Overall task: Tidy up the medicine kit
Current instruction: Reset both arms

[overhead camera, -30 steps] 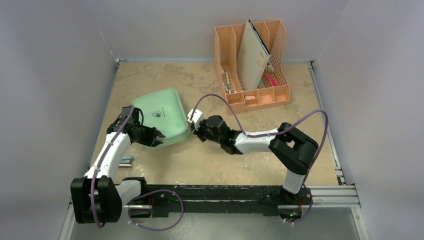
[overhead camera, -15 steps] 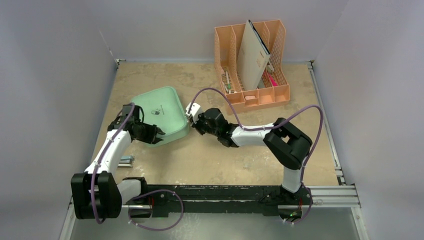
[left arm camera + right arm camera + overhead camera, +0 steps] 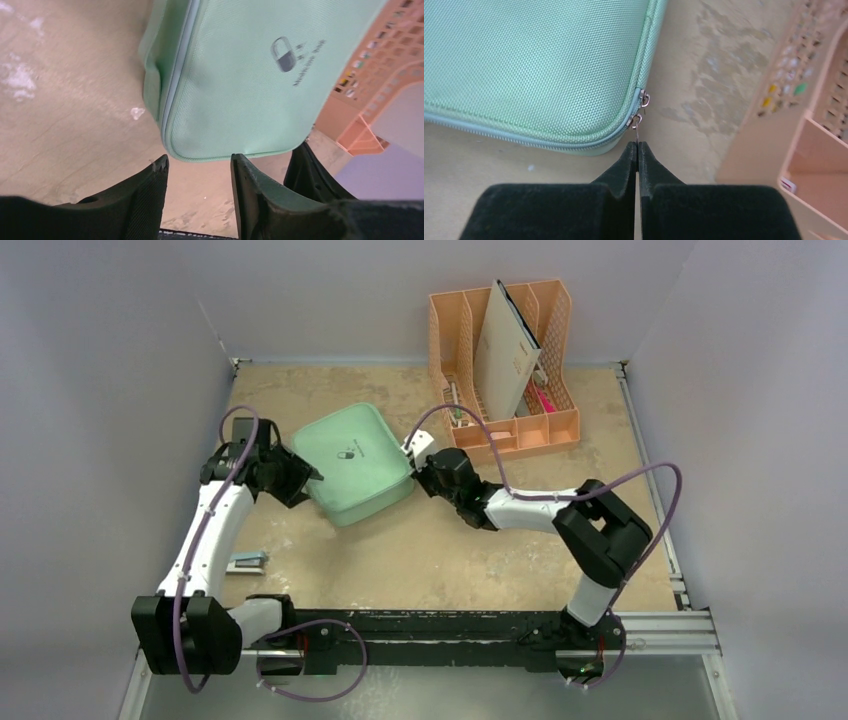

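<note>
The medicine kit (image 3: pixel 355 462) is a mint-green zipped case with a dark pill logo, lying flat at the table's middle left. It also shows in the left wrist view (image 3: pixel 240 75) and the right wrist view (image 3: pixel 534 65). My right gripper (image 3: pixel 418 475) is at the kit's right corner, shut (image 3: pixel 637 145) on a small metal zipper pull (image 3: pixel 637 122). My left gripper (image 3: pixel 305 478) is open at the kit's left edge; its tips (image 3: pixel 199 165) stand just short of the kit's rim, with nothing between them.
The peach-orange file organizer (image 3: pixel 505 370) stands at the back right, holding a folder and small items, close to the right gripper (image 3: pixel 804 125). A small grey object (image 3: pixel 247 560) lies near the left arm. Walls enclose the table on three sides.
The kit has slid back and to the right and turned, with the right gripper at its corner. The left gripper has moved back along with the kit's left edge.
</note>
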